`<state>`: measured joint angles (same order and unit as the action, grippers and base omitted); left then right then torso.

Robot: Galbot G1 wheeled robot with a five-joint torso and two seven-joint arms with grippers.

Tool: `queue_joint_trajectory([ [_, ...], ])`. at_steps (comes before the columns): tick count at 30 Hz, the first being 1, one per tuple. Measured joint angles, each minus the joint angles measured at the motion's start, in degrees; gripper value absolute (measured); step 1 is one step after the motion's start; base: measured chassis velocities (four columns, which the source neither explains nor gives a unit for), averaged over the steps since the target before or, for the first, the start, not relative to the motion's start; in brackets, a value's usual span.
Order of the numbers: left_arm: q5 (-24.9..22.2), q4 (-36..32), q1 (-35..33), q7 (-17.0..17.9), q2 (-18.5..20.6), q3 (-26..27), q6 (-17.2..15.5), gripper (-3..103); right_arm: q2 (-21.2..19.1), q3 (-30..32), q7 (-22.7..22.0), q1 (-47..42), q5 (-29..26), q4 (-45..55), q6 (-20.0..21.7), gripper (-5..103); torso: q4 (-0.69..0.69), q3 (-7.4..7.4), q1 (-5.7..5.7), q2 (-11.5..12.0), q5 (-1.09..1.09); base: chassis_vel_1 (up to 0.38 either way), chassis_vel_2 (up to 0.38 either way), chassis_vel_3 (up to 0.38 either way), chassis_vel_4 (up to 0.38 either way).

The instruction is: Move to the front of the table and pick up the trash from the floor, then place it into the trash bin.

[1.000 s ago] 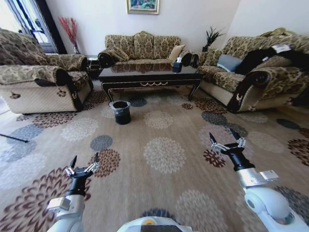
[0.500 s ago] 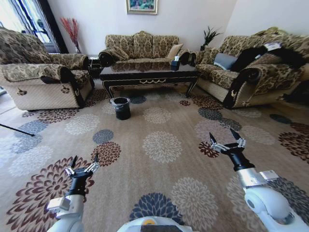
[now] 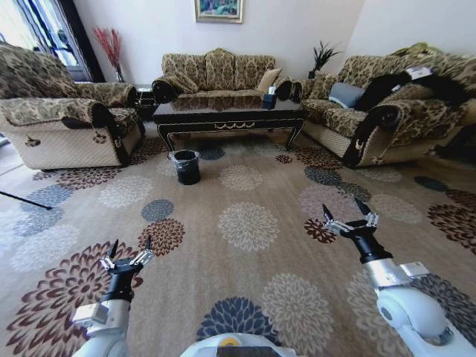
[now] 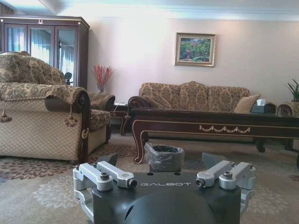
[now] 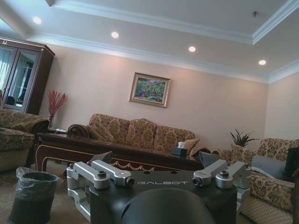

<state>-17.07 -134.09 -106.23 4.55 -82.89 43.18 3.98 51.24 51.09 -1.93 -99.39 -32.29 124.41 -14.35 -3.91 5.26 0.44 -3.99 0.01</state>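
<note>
Jaws of both the left gripper and right gripper gape empty over plush floor — crinkly-lined round trash bin fronts glossy desk.

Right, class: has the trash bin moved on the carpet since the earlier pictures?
No. The trash bin stands before the table, by its left front leg, as before; the camera shifted.

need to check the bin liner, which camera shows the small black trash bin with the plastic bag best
The left wrist view: the small round black trash bin with its crinkly clear-grey plastic bag stands centred before the dark wooden coffee table. The right wrist view cuts it off at the picture's edge. The head view shows it far off and small.
</note>
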Motion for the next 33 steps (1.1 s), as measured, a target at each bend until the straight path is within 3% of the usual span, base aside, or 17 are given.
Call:
queue_joint_trajectory([
  [33, 0.0, 0.0, 0.0, 0.0, 0.0, 0.0, 0.0, 100, 0.0, 0.0, 0.0, 0.0, 0.0, 0.0, 0.0, 100, 0.0, 0.0, -0.01, 0.0, -0.01, -0.003, -0.005, 0.001, 0.003],
])
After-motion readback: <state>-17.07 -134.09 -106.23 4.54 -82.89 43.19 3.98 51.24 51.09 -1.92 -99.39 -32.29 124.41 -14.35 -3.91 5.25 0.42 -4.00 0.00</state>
